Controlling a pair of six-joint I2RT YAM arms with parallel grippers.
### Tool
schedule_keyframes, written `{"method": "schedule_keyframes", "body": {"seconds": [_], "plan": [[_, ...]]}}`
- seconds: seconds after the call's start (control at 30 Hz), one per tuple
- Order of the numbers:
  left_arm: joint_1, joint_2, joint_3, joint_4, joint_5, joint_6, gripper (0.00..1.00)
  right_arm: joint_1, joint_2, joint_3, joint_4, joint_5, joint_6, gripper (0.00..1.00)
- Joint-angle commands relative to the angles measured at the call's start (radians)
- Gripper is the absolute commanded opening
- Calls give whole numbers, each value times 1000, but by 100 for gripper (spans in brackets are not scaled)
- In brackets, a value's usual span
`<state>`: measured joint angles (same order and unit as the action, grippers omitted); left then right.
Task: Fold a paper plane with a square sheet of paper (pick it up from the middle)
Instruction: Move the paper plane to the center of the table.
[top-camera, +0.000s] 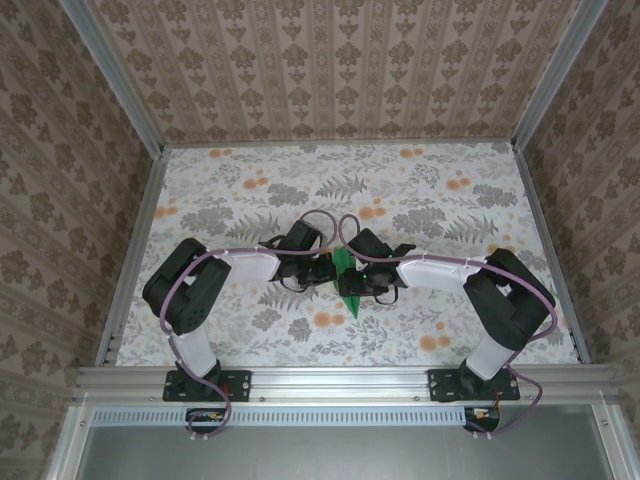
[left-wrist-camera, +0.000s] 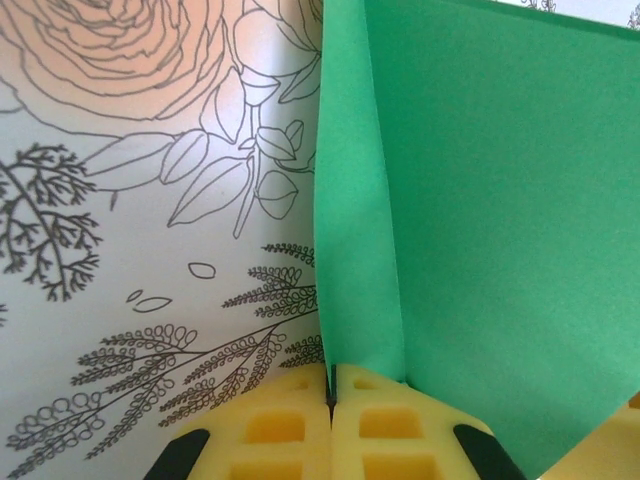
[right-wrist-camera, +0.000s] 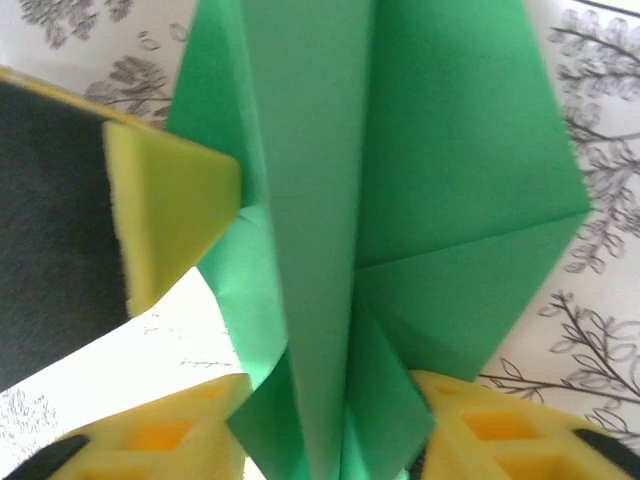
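floral cloth (top-camera: 420, 330) is covering the table, and from the near rail both arms are reaching inward to meet at mid-table. between them the paper (top-camera: 348, 280), partly folded, seems to be standing on edge. its long axis is running near to far, with the narrow tip pointing back toward the bases. the left gripper (top-camera: 322, 270) is coming at it from the left and the right gripper (top-camera: 370, 280) from the right, so neither arm is nearer.

in the left wrist view the left gripper (left-wrist-camera: 331, 388) is clenching a lower fold of the paper (left-wrist-camera: 480, 200), yellow pads meeting on it. in the right wrist view the right gripper (right-wrist-camera: 335, 440) is straddling the centre ridge, pads apart and layers running between them. whether it is squeezing or only flanking, i cannot tell. farther up, a left pad (right-wrist-camera: 165, 215) is touching the paper's flank.

i am judging that the coming crease turns on the ridge lying straight ahead between the right jaws. beyond, a patterned wall (top-camera: 340, 70) is closing off the far side.
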<state>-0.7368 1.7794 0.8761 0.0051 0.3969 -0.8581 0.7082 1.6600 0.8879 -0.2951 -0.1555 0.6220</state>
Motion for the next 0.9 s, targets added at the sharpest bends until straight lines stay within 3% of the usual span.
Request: {"method": "schedule_keyframes", "body": {"seconds": [0.0, 0.17, 0.27, 0.57, 0.87], "plan": [[10, -13, 6, -39, -3, 16, 6, 7, -11, 25, -42, 73, 33, 35], [13, -73, 18, -95, -33, 15, 26, 7, -28, 34, -68, 103, 32, 12], [23, -113, 55, -186, -63, 30, 37, 2, -34, 63, -143, 150, -8, 8], [80, -245, 66, -420, -254, 73, 52, 3, -21, 100, -288, 252, -52, 10], [158, -375, -11, -488, -371, 74, 71, 4, 48, 130, -267, 223, -35, 21]]}}
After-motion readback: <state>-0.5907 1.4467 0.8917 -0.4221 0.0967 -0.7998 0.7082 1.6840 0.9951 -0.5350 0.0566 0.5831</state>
